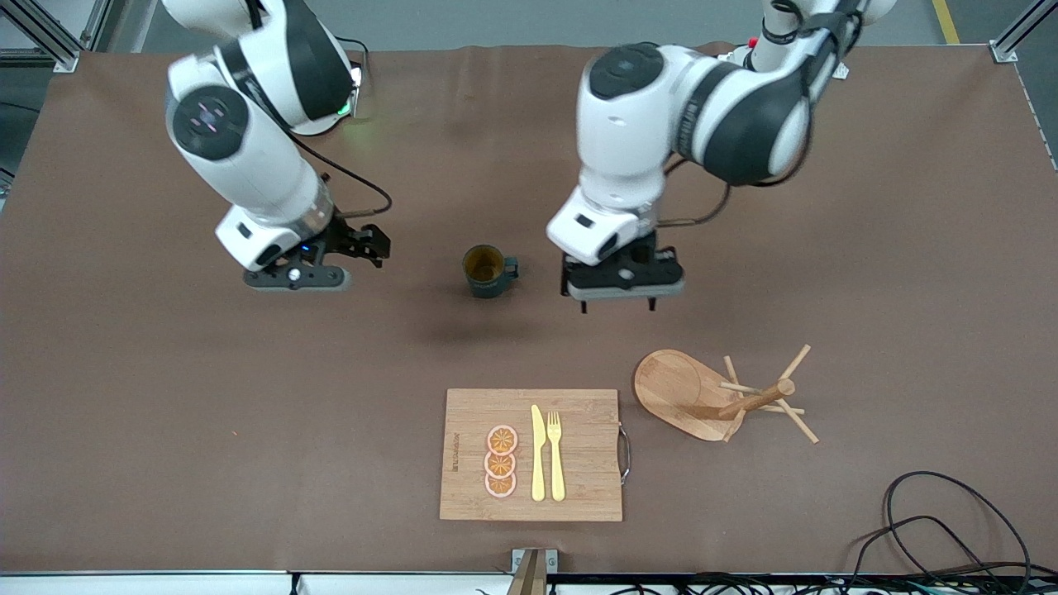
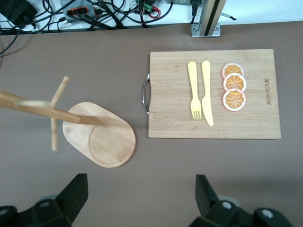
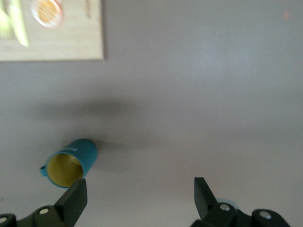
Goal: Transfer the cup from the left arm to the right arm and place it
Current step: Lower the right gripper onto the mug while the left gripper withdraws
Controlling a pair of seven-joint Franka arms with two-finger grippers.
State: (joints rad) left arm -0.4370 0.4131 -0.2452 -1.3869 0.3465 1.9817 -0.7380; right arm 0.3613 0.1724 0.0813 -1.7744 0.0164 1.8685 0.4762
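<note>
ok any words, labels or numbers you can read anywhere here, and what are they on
Two printed marks: a dark brand mark printed along one short edge of the wooden cutting board, beside the orange slices, and a small pale one on the side of the cup. The letters are too small to read in either the left wrist view or the front view.
The knife, fork and wooden mug rack carry no writing that shows.

Looks like a robotics lab: brown-covered table (image 1: pixel 165 413), aluminium frame posts (image 1: pixel 50 37), loose cables (image 1: pixel 950 529) (props like a toy cutting board (image 1: pixel 579 496)).
</note>
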